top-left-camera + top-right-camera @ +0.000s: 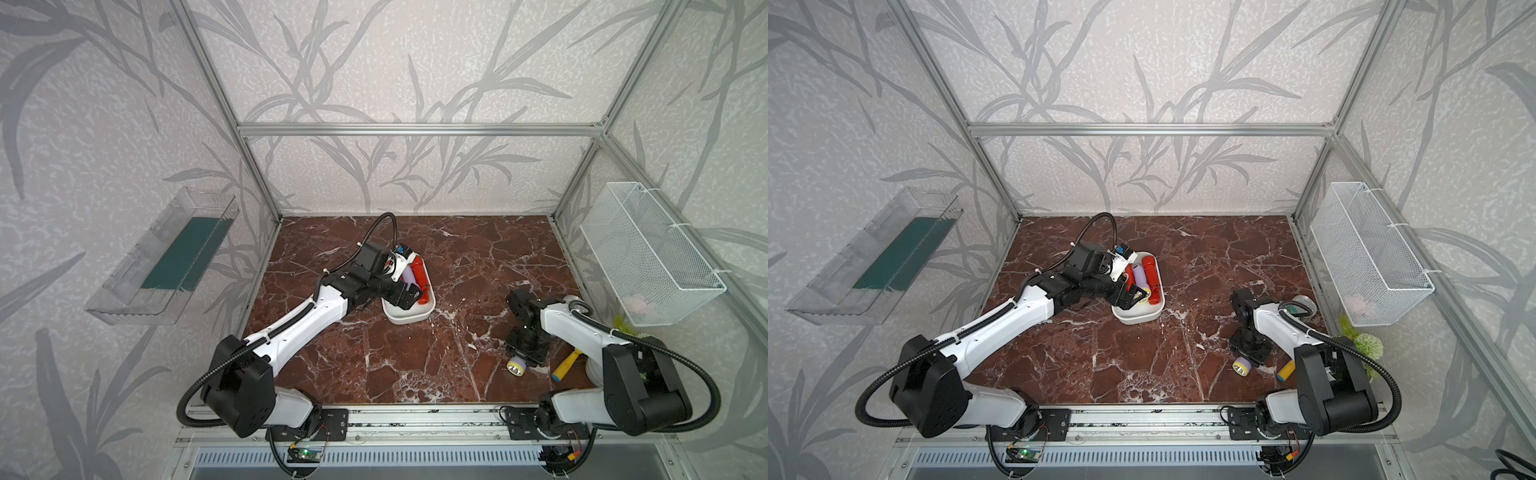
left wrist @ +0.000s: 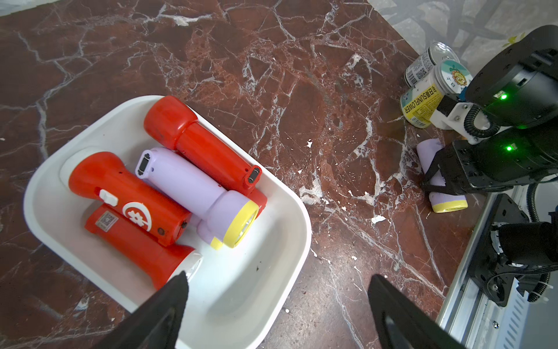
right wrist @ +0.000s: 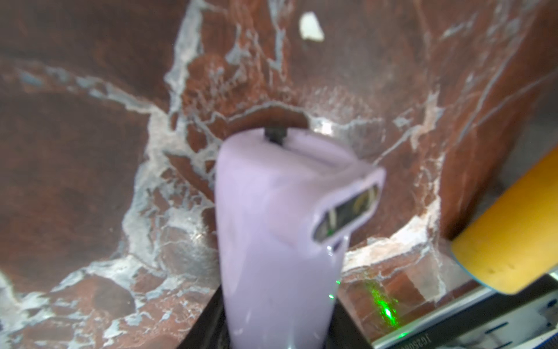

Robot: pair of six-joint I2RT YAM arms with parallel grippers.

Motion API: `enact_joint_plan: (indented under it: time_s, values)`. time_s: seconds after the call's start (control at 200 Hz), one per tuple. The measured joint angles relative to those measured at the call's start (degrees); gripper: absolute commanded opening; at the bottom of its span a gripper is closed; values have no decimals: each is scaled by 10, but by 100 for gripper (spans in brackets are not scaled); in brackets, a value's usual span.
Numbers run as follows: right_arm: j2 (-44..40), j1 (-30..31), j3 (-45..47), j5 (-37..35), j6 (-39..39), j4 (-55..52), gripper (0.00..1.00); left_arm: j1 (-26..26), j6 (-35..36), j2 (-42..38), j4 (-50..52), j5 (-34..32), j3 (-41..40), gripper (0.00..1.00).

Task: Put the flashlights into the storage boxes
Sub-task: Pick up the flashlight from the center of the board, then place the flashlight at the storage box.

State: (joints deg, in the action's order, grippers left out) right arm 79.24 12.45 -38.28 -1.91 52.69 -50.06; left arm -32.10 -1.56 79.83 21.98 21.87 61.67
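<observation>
My right jaws clamp the lavender flashlight [image 1: 516, 368] near the front right corner of the desk [image 1: 415, 365]; my left jaws gape above the white tray [image 2: 241, 287]

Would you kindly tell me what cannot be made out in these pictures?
- Lavender flashlight: body hidden under right gripper in top views; blurred in right wrist view.
- White tray: left arm covers some flashlights in top views.
- Pink thing in wire basket: blurred behind mesh.
- Yellow tool handle: cut off by right wrist view's edge.
</observation>
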Motion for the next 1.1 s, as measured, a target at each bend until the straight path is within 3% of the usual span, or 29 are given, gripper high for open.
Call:
enact_joint_plan:
  time_s: [0.395,1.105]
  values:
    - [64,49,-94,3,-22,9,38,14,12,-31,31,-25,0,96]
    - [275,203,-533,-32,-166,-43,38,58,-30,-169,49,-128,-76,95]
